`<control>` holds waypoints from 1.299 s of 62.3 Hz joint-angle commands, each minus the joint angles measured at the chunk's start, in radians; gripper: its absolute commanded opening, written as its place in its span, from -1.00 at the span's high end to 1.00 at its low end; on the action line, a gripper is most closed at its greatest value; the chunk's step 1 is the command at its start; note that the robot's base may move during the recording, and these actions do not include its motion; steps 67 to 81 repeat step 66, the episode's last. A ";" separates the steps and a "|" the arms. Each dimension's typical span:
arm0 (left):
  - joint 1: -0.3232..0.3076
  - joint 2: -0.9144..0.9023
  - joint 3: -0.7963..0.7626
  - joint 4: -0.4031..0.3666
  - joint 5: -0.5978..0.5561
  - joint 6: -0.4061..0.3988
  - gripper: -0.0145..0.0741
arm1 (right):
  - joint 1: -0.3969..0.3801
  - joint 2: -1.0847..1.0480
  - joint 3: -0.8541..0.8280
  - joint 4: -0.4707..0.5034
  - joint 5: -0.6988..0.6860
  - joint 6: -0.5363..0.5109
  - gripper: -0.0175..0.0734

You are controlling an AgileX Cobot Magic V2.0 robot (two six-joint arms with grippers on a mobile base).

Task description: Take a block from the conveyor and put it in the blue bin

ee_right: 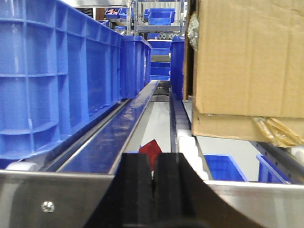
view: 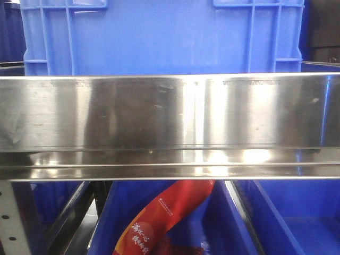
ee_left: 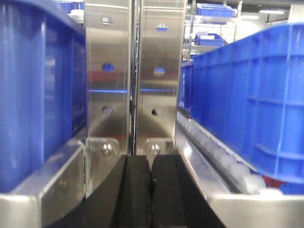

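No block shows in any view. My left gripper is shut, its black fingers pressed together with nothing between them, low in front of two steel posts. My right gripper is also shut and holds nothing. Just beyond its tips, the corner of a red packet pokes up. A blue conveyor belt runs away on the left of the right wrist view. A large blue bin fills the top of the front view behind a steel rail. Neither gripper shows in the front view.
A red snack packet lies in a lower blue bin. Blue crates line the belt's left side, and a cardboard box sits on the right rollers. In the left wrist view, blue crates flank a roller track.
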 commanded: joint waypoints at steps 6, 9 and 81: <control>0.004 -0.006 0.002 0.003 -0.011 -0.006 0.92 | -0.004 -0.003 0.000 -0.008 -0.014 -0.003 0.97; 0.004 -0.006 0.002 0.003 -0.019 -0.006 0.92 | -0.004 -0.003 0.000 -0.008 -0.014 -0.003 0.97; 0.004 -0.006 0.002 0.003 -0.019 -0.006 0.92 | -0.004 -0.003 0.000 -0.008 -0.014 -0.003 0.97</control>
